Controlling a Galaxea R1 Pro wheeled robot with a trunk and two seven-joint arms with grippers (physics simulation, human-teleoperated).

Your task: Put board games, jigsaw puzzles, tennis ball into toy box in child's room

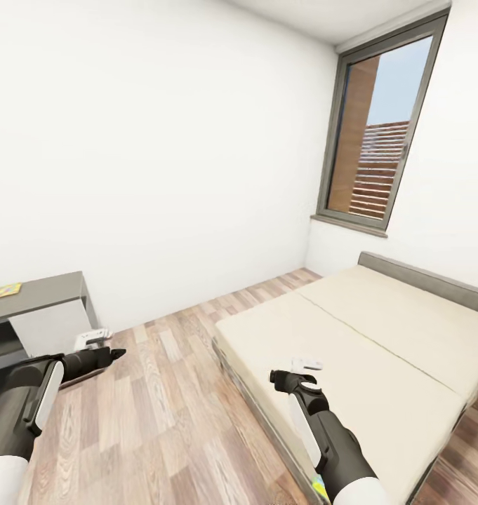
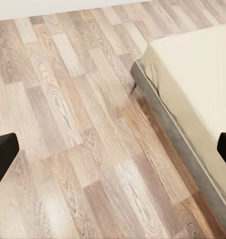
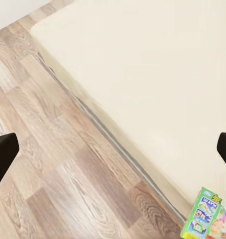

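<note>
Left claw [image 1: 116,353] hangs low over the wood floor [image 1: 161,421] beside the grey bench [image 1: 35,291], fingers spread wide and holding nothing, forearm reaching forward. A jigsaw puzzle [image 1: 3,291] lies flat on the bench top. Right claw [image 1: 275,379], also spread and holding nothing, hovers above the near edge of the bed [image 1: 379,351]. One board game [image 3: 208,215] rests at the mattress edge: likely light, stiff cardboard, possibly slick; pinching across its short edges looks safest.
</note>
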